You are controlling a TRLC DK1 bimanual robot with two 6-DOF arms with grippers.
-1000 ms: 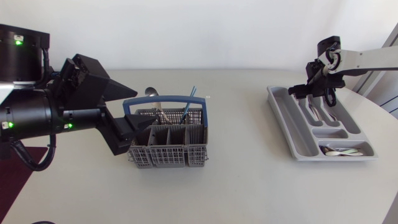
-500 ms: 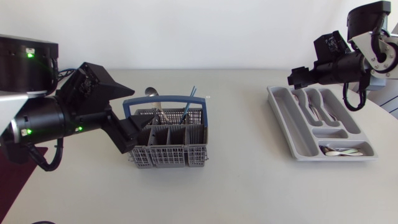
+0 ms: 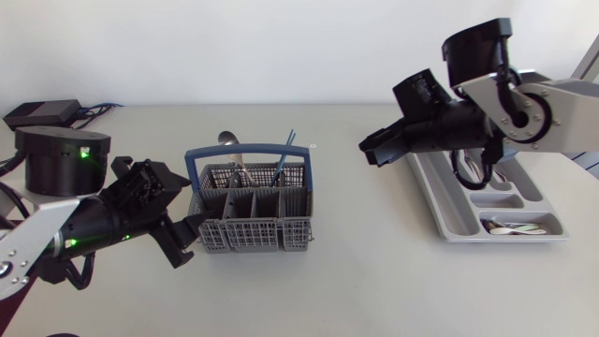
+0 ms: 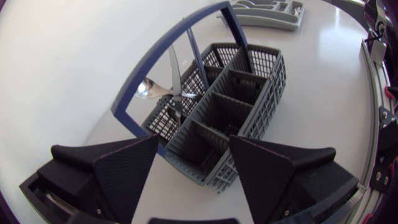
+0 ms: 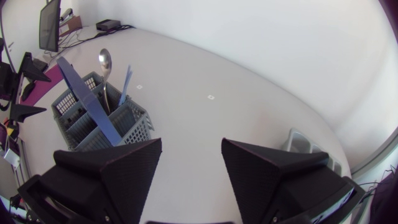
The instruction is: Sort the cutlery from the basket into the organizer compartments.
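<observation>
With the left pincer [image 4: 193, 155] spread wide at the end of the basket [image 3: 255, 232] and the right pincer [image 3: 374, 150] apart, empty, near the organizer [image 3: 447, 208], the basket could be dragged if its upright cutlery [image 3: 229, 140] is snagged.

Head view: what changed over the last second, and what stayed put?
The right gripper, open and empty, swung from over the organizer out toward the basket. The left arm dropped lower, the open left gripper staying at the basket's left end. Basket, cutlery and organizer did not move.
</observation>
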